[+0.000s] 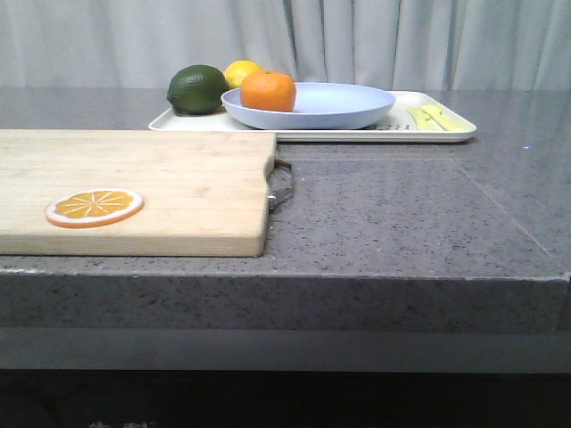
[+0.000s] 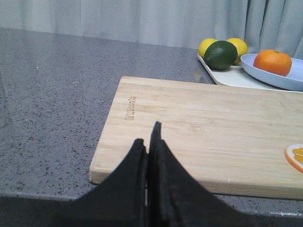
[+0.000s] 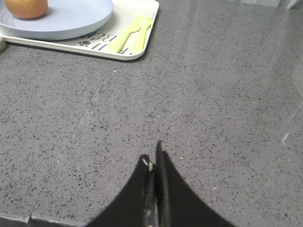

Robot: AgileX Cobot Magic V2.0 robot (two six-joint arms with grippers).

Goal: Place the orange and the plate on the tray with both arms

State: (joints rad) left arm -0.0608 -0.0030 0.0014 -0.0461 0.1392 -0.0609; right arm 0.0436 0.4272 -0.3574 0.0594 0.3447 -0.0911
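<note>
A: Colours on the tray [image 1: 451,135]?
B: Off-white tray; pale lavender-blue plate [image 1: 343,105]; bright orange fruit [image 1: 268,91]; dark green lime [image 1: 197,89]; yellow lemon [image 1: 239,71].
A: Elsewhere?
B: Light wood board [image 1: 161,183]; grey speckled counter [image 1: 401,214]; black grippers.

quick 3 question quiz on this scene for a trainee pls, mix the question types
1. True or false: the orange lies in the plate, and the plate sits on the tray.
2. What lies on the wooden cutting board? A) a lemon B) a flat orange slice C) a lime D) a fork
3. Fill in: both the left gripper and the right gripper have their fingers ____.

Key
1. True.
2. B: the orange slice lies near the board's front left part in the front view, while the dark green fruit and the yellow fruit are on the tray.
3. Shut, holding nothing.
</note>
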